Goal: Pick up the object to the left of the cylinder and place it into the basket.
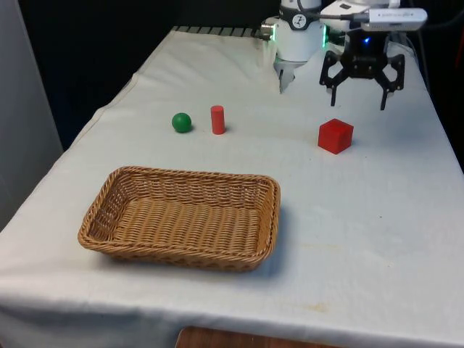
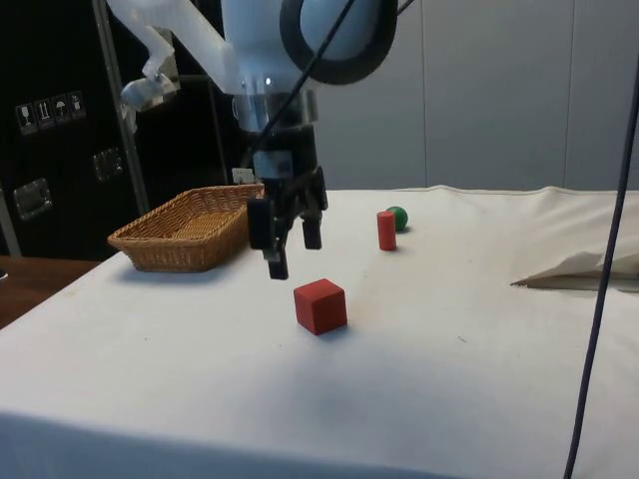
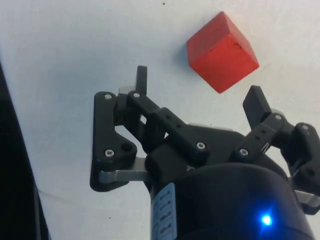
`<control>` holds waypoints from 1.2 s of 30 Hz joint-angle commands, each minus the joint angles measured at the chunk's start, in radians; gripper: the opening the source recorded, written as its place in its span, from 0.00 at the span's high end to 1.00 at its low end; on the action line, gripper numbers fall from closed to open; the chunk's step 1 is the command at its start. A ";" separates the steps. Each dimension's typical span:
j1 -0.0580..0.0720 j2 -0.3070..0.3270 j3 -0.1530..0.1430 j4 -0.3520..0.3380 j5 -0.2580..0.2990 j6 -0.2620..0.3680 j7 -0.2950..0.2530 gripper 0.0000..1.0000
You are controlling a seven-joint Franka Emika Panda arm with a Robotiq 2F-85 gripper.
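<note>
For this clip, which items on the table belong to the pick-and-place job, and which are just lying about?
Job:
red cube, right of the cylinder in the front view
red cylinder, the reference
basket, the destination
gripper, jaws open, empty

Lying about:
green ball, left of the cylinder

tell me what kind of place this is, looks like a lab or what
Likely a robot test bench: a table under a white cloth, a bare end effector hanging over it, and simple props, a red cube and a wicker basket.
</note>
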 commanded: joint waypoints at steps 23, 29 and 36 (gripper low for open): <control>-0.004 0.118 0.010 0.002 0.018 0.091 0.174 0.00; -0.011 0.142 0.004 -0.003 0.011 0.113 0.197 0.00; -0.015 0.131 -0.019 -0.026 0.006 0.116 0.180 0.00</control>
